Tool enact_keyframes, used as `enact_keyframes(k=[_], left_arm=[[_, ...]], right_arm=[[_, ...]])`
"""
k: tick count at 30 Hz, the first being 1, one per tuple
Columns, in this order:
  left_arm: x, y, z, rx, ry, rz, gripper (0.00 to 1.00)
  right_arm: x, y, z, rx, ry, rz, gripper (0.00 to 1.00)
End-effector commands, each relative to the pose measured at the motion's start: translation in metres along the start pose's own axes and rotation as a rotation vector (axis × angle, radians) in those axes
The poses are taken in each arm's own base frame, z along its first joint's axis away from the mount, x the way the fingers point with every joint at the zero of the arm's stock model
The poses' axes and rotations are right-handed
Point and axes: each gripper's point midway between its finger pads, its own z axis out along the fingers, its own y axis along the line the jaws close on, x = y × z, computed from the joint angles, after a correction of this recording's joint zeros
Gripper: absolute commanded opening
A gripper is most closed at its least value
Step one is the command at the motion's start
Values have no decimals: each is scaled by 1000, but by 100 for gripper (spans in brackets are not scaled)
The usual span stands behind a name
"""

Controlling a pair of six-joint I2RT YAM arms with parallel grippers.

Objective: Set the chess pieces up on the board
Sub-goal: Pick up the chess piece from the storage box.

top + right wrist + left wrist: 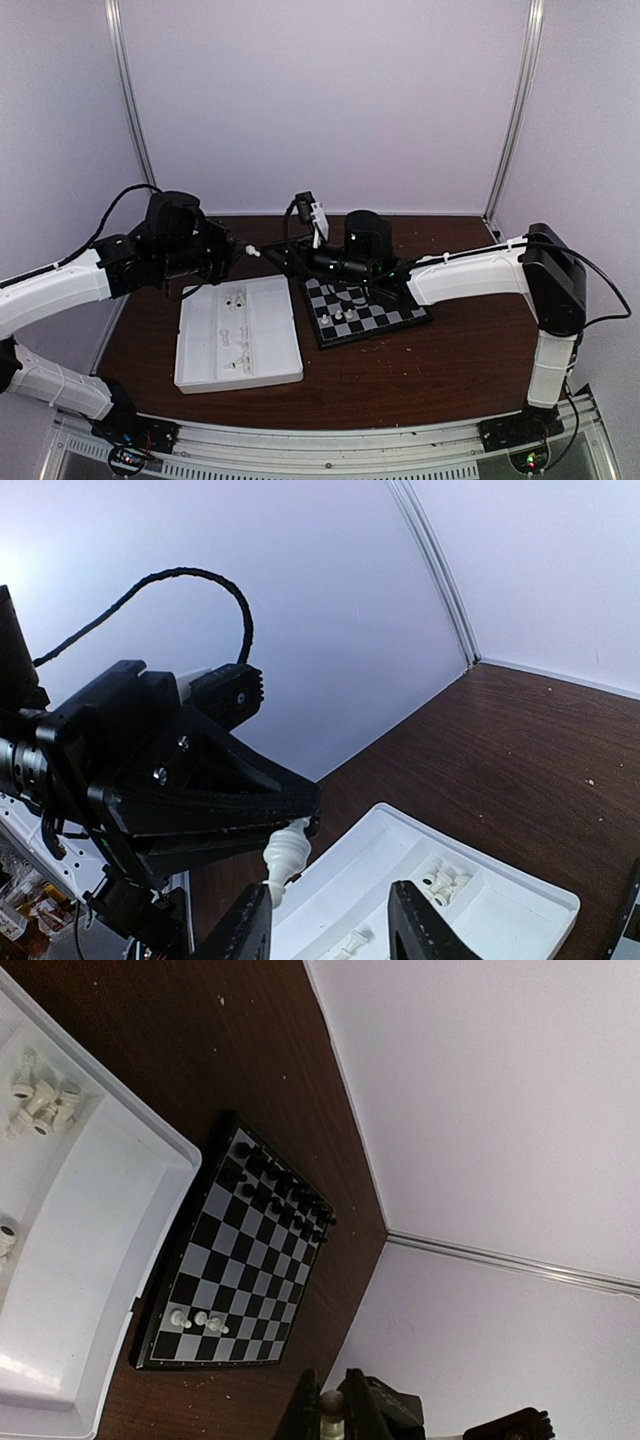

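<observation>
Left gripper (331, 1422) clamped on white chess piece (284, 857), in air near table's (420, 380) far edge, beyond tray (200, 380). Piece's long axis points from left fingertips into right gripper's (330, 898) gap; right fingers apart, nothing held. Board (412, 318) carries 3 white pieces.

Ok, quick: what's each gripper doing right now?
Left gripper: closed on a white chess piece.
Right gripper: open, holding nothing, fingers either side below that piece.

Table (400, 380) dark wood, slight sheen — tray (240, 379), chess pieces (40, 1100) white plastic (smooth).
</observation>
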Motion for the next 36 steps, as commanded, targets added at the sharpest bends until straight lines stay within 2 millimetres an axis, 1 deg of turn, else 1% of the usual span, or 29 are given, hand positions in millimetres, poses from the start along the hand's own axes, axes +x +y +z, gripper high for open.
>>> enact_keyframes(k=[1,10,13,17,19,22,24,26,28,32,36], left_arm=[[-2,-4,3,29,-1,-40,3],[-2,-3,7,24,7,-38,3],[-1,-2,9,24,14,-43,3],[-1,0,10,22,15,-47,3],[-1,1,10,19,16,-49,3],[-1,2,11,16,16,-53,3],[-2,4,11,14,15,-59,3],[-2,5,10,15,13,-62,3],[-2,6,10,14,13,-64,3],[-2,7,10,13,14,-66,3],[-2,7,11,14,14,-67,3]], right_arm=[[-3,9,6,-35,-12,-5,41],[8,17,9,-68,16,-11,41],[13,16,13,-71,31,-5,37],[14,16,16,-70,34,-1,35],[14,15,17,-70,33,-1,32],[13,15,17,-71,29,-4,31],[12,15,17,-70,26,-6,32],[11,15,18,-67,24,-6,39],[10,15,18,-69,24,-8,41],[9,17,20,-76,22,-9,38],[11,16,20,-74,28,-8,29]])
